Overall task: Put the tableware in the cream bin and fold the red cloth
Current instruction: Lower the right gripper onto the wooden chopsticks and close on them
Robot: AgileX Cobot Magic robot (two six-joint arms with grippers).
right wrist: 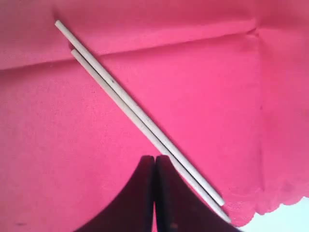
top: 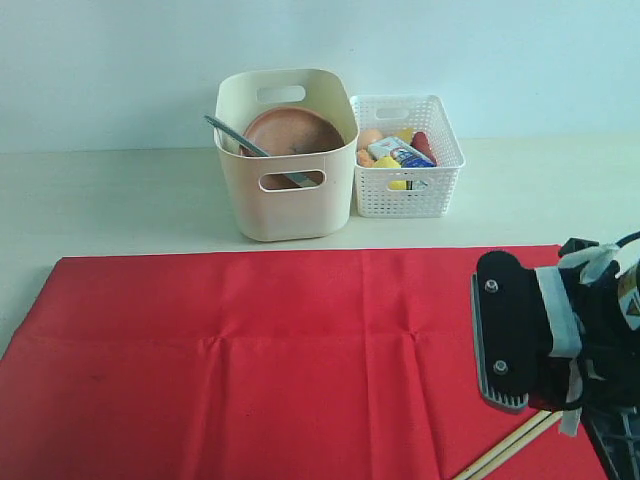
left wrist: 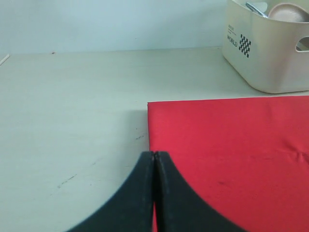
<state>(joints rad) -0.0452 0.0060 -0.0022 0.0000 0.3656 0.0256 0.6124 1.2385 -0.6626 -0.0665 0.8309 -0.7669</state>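
Observation:
The red cloth (top: pixel 250 370) lies spread flat on the table in front of the cream bin (top: pixel 285 215). A round brown plate (top: pixel 295 130) and a grey utensil handle (top: pixel 232 134) stand in the bin. The pair of light chopsticks (right wrist: pixel 130 104) rests on the cloth near its scalloped corner, also showing as the chopsticks (top: pixel 510 447) under my right arm (top: pixel 540 330). My right gripper (right wrist: pixel 154 158) is shut and empty, its tips well above the chopsticks. My left gripper (left wrist: pixel 154 154) is shut and empty over the cloth's side edge (left wrist: pixel 149 140), out of the exterior view.
A white lattice basket (top: pixel 405 185) with food items and a small carton (top: pixel 400 152) stands right of the bin. Bare pale table (left wrist: pixel 72 106) lies to the side of the cloth. A wall rises behind both containers.

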